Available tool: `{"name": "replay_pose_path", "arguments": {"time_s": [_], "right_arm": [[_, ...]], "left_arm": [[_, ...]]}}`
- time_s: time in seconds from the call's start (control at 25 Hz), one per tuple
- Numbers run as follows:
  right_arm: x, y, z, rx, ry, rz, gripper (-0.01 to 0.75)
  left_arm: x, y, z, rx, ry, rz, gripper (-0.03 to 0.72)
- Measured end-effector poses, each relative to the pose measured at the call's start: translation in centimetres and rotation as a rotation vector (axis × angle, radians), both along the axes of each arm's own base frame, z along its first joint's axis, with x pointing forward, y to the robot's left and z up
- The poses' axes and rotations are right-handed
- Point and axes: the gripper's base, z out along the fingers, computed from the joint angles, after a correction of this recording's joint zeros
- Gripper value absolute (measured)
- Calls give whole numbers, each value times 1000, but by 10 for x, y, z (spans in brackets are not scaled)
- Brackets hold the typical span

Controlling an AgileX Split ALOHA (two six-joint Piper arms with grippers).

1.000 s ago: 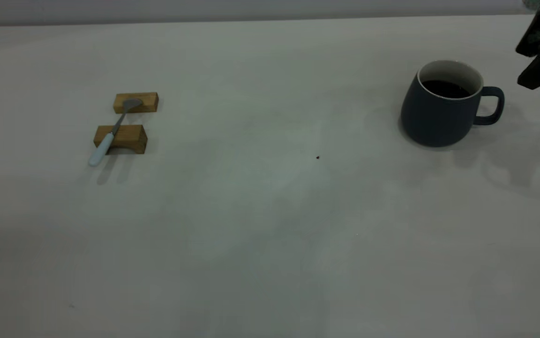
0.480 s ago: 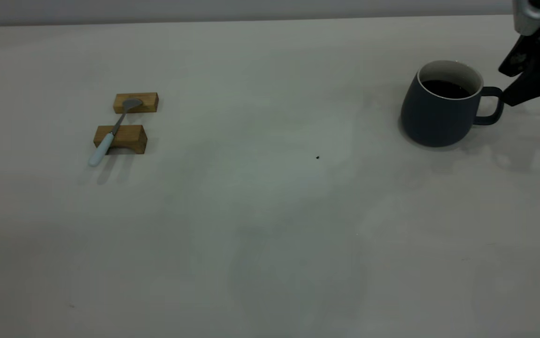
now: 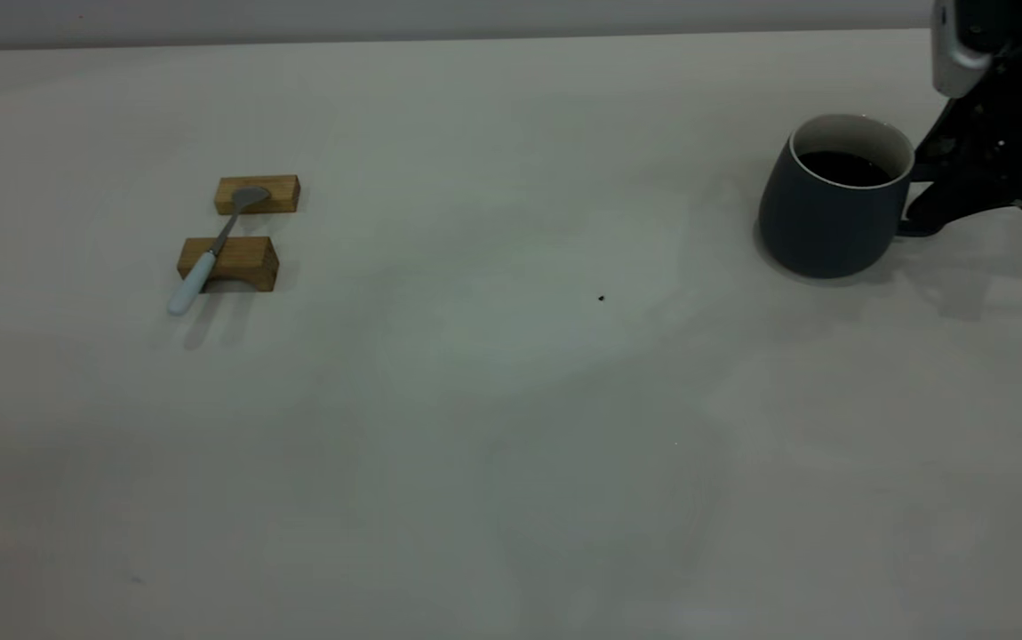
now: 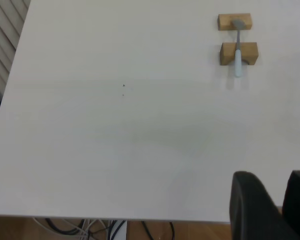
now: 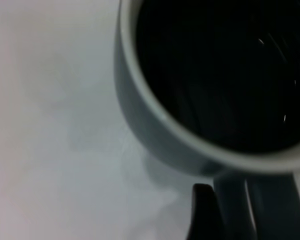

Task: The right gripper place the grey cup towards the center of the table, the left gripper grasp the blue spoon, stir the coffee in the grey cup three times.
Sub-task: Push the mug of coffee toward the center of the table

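The grey cup stands at the table's far right, holding dark coffee. My right gripper is open at the cup's handle and hides most of it. In the right wrist view one black finger sits beside the handle, under the cup's rim; the other finger is out of frame. The blue spoon lies across two wooden blocks at the left, also seen as the spoon in the left wrist view. My left gripper hangs part open over the table edge, far from the spoon.
Two tan wooden blocks carry the spoon. A tiny dark speck marks the table's middle. Cables and a wooden floor show past the table edge in the left wrist view.
My right gripper has come down and leftward from the upper right corner and now sits at the cup's handle. Cup, spoon and blocks have not moved.
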Motion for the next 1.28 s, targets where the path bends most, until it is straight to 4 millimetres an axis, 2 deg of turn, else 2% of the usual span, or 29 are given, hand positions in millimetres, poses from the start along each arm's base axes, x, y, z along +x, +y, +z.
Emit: {"name": "replay_pose_path", "arguments": {"time_s": [0.2,0.48,0.88,1.28], "right_arm": [[1,5,-9,-7,9,11,429],[1,18,-17,-13,19,37,165],[2,47,-17,-21,6,94,156],[4,101,-17,5,-20,147,156]], "left_arm": [[0,0,0,0,0,0,237],[0,0,0,0,0,0,237],[0,0,0,0,0,0,237],[0,0,0,0,0,0,237]]}}
